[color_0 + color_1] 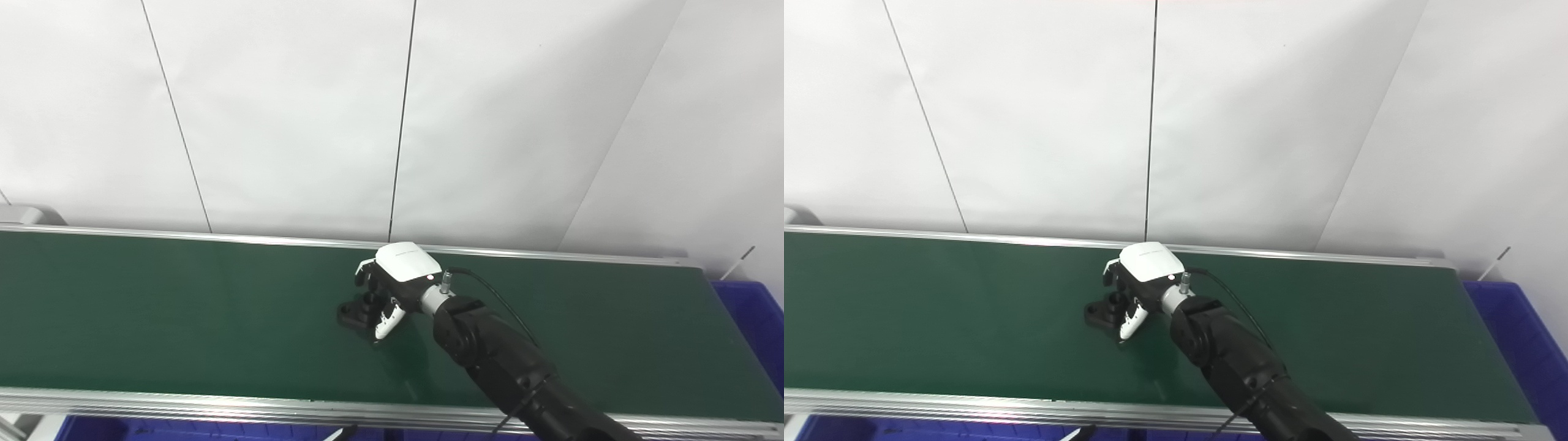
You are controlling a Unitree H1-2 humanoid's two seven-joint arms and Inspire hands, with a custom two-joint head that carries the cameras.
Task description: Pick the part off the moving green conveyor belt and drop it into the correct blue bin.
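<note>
Black part (354, 314) at mid-belt on green belt (184, 318), right hand (392, 285) over the part, fingers (389, 323) curled around it, blue bin (756, 324) past the belt's right end

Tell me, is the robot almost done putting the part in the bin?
Not yet. Done: the right hand has reached out over the belt to the black part. In hand: its fingers curl around the part, which looks to sit on the belt; a firm grip can't be confirmed. Left: lifting it, carrying it to a blue bin, such as the one at the belt's right end, and dropping it in. Only a bit of the left hand is visible, at the bottom edge.
</note>
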